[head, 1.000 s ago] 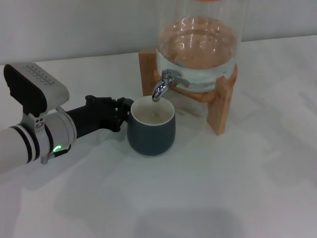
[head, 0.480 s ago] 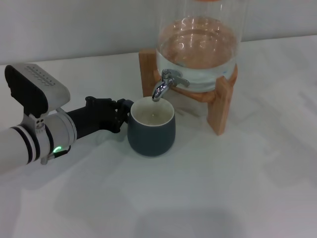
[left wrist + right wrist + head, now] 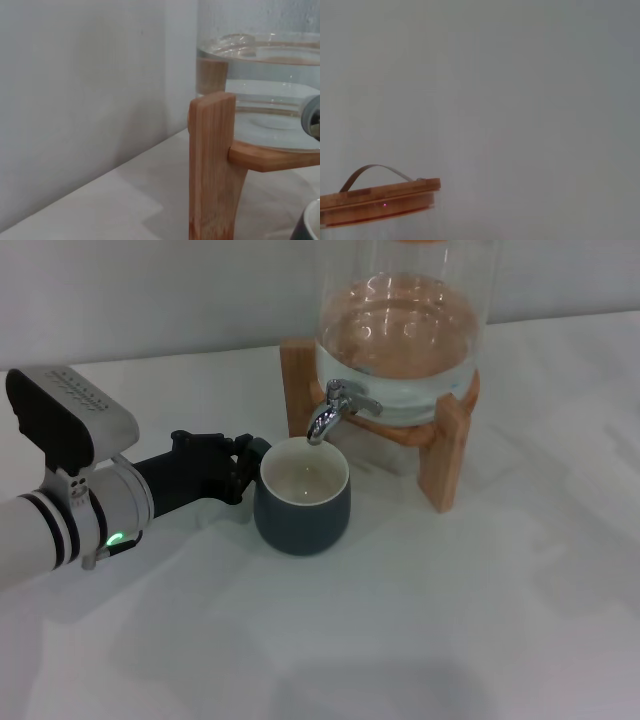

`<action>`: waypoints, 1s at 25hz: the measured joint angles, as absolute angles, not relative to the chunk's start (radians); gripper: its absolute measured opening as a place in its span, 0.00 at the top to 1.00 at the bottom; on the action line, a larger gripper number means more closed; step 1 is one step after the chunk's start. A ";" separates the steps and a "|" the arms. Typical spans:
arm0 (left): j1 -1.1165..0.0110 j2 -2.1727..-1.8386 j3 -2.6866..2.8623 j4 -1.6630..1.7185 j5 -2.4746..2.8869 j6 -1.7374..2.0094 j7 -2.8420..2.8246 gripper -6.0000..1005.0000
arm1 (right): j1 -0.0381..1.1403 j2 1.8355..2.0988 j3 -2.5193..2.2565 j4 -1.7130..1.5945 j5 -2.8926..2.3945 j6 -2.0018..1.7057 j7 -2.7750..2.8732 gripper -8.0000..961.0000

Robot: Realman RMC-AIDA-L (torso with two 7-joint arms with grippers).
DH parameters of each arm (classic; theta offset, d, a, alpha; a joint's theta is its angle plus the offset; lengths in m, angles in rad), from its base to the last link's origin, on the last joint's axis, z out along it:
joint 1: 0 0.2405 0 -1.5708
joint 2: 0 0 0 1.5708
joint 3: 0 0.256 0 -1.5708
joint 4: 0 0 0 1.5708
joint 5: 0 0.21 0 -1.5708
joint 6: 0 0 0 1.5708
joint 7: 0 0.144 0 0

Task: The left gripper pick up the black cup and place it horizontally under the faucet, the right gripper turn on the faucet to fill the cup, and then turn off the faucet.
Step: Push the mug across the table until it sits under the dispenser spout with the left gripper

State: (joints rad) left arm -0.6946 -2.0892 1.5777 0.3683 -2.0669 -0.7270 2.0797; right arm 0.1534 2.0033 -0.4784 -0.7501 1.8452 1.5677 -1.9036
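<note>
The black cup [image 3: 300, 508] stands upright on the white table, its cream inside showing, its mouth just below the spout of the chrome faucet [image 3: 328, 415]. My left gripper [image 3: 246, 462] reaches in from the left and is shut on the cup's handle side. The faucet is fixed to the glass dispenser [image 3: 400, 340], which holds water. In the left wrist view a piece of the faucet [image 3: 313, 117] and the cup's rim [image 3: 311, 225] show at the edge. My right gripper is out of view.
The dispenser rests on a wooden stand [image 3: 445, 455] behind and to the right of the cup; its post [image 3: 212, 165] stands near the middle of the left wrist view. The right wrist view shows only the dispenser's wooden lid [image 3: 380, 199] and a grey wall.
My left gripper and the cup have barely moved, so the cup still sits under the spout. The faucet has not moved.
</note>
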 joint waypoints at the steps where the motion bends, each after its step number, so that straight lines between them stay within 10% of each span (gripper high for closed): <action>1: -0.695 -2.089 1.577 0.368 -2.067 -0.727 2.080 0.84 | 0.153 2.003 -0.478 -0.750 1.845 1.567 -1.904 0.28; 17: -0.695 -2.089 1.577 0.370 -2.074 -0.727 2.079 0.81 | 0.150 2.003 -0.478 -0.750 1.845 1.565 -1.904 0.28; 25: -0.695 -2.089 1.583 0.367 -2.066 -0.726 2.065 0.63 | 0.147 2.003 -0.476 -0.750 1.845 1.568 -1.903 0.28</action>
State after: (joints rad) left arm -0.6949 -2.0892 1.5827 0.3665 -2.0658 -0.7260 2.0655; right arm 0.1467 2.0033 -0.4763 -0.7501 1.8453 1.5685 -1.9032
